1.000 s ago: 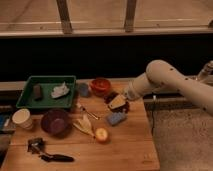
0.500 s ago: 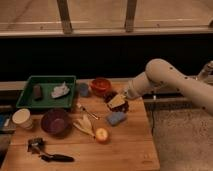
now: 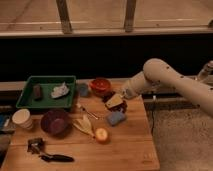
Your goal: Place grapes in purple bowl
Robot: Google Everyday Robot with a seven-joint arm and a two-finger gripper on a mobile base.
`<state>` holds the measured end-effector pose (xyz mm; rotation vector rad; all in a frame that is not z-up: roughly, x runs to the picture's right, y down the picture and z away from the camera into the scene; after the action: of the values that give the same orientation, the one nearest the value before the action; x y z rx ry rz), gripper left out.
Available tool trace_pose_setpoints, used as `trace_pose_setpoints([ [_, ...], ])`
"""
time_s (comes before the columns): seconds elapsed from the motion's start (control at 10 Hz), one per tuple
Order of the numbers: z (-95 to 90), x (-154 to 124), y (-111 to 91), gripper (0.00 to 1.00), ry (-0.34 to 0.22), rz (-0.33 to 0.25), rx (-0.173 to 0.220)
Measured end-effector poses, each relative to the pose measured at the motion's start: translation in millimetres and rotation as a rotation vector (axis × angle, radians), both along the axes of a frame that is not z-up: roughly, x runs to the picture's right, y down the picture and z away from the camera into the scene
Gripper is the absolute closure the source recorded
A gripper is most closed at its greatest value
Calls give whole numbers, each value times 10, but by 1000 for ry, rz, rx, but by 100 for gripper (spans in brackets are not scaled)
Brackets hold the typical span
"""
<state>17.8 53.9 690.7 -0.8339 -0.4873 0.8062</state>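
Note:
The grapes [image 3: 121,107] are a dark lumpy bunch above the wooden table, right of centre, just behind the blue sponge [image 3: 116,118]. My gripper [image 3: 114,101] reaches in from the right on the white arm and holds the grapes, covering much of them. The purple bowl [image 3: 55,122] stands at the front left of the table, well left of the gripper, and looks empty.
A red-orange bowl [image 3: 101,85] is just behind the gripper. A green tray [image 3: 30,98] holds a few items at the back left. A paper cup [image 3: 22,119], a banana peel [image 3: 84,125], a yellow-orange fruit [image 3: 102,134] and black-handled tools [image 3: 50,157] lie around the bowl.
The gripper has kept hold of the grapes, shifting only very slightly to the left. Nothing else has moved.

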Motion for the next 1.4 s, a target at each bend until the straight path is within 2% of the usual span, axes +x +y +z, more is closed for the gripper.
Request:
trace_pose_setpoints([
  [0.3,136,-481,-41,100,-60,-66,-23],
  [0.9,231,-1622,90,100,-253,-223,-65],
  [1.0,249,-1774,106,100,-254,-215,-57],
  [1.1,273,-1826,110,100,-227,-195,-33],
  [1.2,272,-1875,107,100,-177,-171,21],
  [1.4,222,-2005,121,100,-115,-134,121],
])
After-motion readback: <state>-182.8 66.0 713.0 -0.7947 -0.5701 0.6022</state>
